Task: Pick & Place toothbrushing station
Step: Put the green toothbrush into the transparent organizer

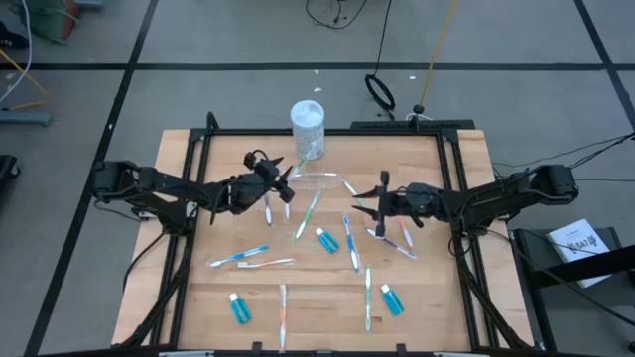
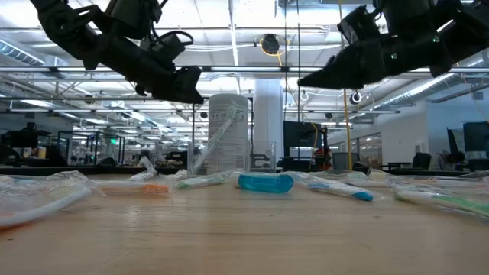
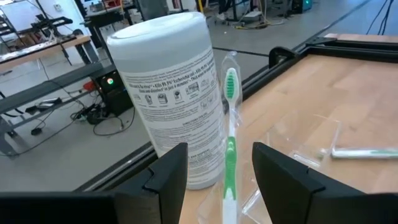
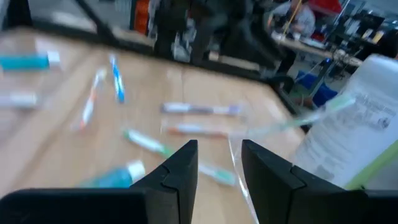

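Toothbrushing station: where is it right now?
In the high view the toothbrushing station stands at the table's far middle, just in front of the white jar, between the left pincer and right pincer.

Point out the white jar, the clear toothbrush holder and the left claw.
white jar [image 1: 308, 127]: high view, its lid.
clear toothbrush holder [image 1: 316, 182]: high view, its see-through wall.
left claw [image 1: 289, 184]: high view, between fingertips.

- The white jar [image 1: 308, 129] stands at the table's [image 1: 189, 297] far edge, near the middle.
- The toothbrushing station [image 1: 319, 181] sits just nearer than the jar, between the left gripper [image 1: 285, 184] and the right gripper [image 1: 380, 206] (both raised above the table).
- Toothbrushes [image 1: 238, 258] and small tubes [image 1: 239, 308] lie scattered nearer, across the middle and near side.
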